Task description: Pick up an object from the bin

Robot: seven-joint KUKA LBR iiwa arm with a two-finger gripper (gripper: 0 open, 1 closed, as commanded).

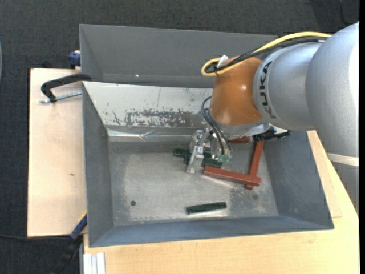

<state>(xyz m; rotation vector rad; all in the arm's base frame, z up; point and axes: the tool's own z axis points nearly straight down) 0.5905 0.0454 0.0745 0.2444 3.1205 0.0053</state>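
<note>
So the fat silver arm (308, 84) is sitting closest to me, coming in from the right with its orange wrist cover (236, 96) and a yellow cable (285, 39) looping over the top. Below the cover the gripper (197, 158) is reaching down to the floor of the grey bin (171, 56), about the middle and close to the scuffed back wall. Whether it's open or closed, I honestly can't tell from where I'm standing, and I'm not seeing anything clearly clamped in it.

Right by its tip, a small dark green piece (181, 152) is poking out on the left side, either touching the gripper or just beside it; it's too small to say what it is. Just to the right and front of the gripper, a red L-shaped bracket (231, 176) is lying flat, its long leg pointing at the gripper and its short leg running back under the arm.

Further out, near the front wall, a dark green flat bar (206, 208) is lying by itself, well apart from the rest. Over on the left of the floor there's one tiny dark speck (133, 204).
</note>
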